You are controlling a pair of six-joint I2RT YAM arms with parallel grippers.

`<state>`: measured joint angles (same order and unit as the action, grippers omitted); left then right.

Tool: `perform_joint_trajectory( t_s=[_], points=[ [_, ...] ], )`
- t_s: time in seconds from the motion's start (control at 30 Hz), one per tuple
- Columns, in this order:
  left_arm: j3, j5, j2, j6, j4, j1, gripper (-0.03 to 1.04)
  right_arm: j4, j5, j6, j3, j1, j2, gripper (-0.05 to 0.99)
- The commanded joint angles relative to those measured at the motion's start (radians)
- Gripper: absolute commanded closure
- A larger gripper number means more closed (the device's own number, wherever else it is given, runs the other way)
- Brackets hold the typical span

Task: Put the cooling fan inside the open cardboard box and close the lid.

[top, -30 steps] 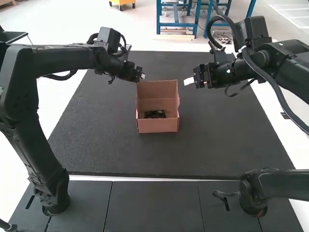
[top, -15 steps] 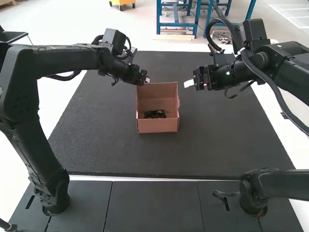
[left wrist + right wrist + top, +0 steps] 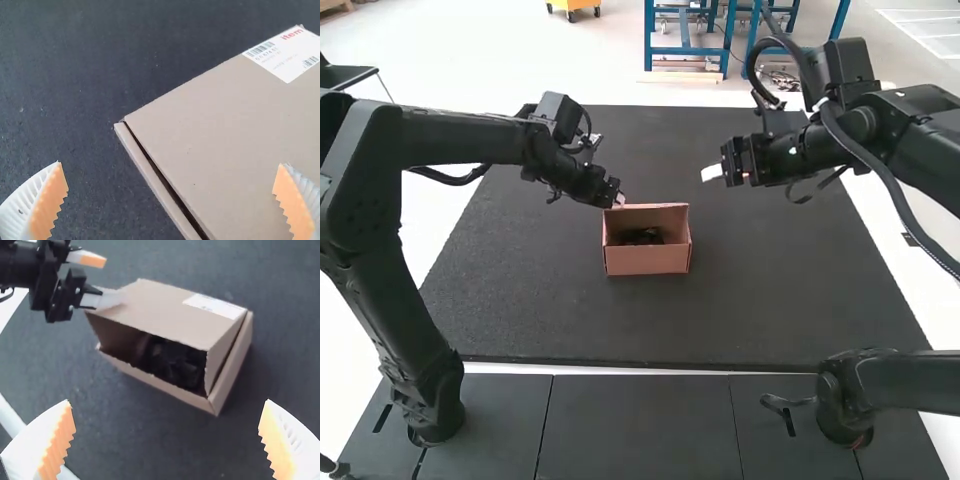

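The left arm stretched low across the bench from its base, its tool at the far left corner of the cardboard box. The tool stood open, its white ribbed fingers with orange pads spread wide. Seen from the right wrist, one finger lay against the corner of the lid and the other stood clear above it.

The right arm was held higher, bent at the elbow. Its tool hung open above the black mat, beyond the box's right side and apart from it.

The box sat near the middle of the mat. Its lid tilted partway down over the opening, leaving a gap. Inside lay the cooling fan, a dark shape on the box floor. The cardboard was plain, smooth and brown, with a white label near one lid corner. The mat looked finely grained.
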<state>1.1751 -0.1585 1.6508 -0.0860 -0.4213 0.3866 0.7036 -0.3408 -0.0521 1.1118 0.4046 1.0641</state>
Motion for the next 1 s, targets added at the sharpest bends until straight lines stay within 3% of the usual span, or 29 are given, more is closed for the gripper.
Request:
perform_joint_trajectory(
  t_s=[0.0, 0.8, 0.87, 0.97],
  points=[
    [-0.015, -0.019, 0.014, 0.015, 0.009, 0.009, 0.04, -0.003, -0.009, 0.003, 0.049, 0.013, 0.004, 0.1],
    [-0.114, -0.033, 0.086, 0.029, 0.087, 0.029, 0.04, 0.011, -0.01, 0.003, 0.079, 0.008, 0.05, 0.1],
    [-0.098, -0.03, 0.052, 0.023, 0.095, 0.023, 0.04, -0.01, -0.004, 0.006, 0.066, 0.005, 0.046, 0.1],
    [-0.1, -0.004, -0.036, 0.009, 0.153, -0.006, 0.04, -0.162, 0.06, 0.043, 0.005, 0.002, 0.03, 0.09]
  ],
)
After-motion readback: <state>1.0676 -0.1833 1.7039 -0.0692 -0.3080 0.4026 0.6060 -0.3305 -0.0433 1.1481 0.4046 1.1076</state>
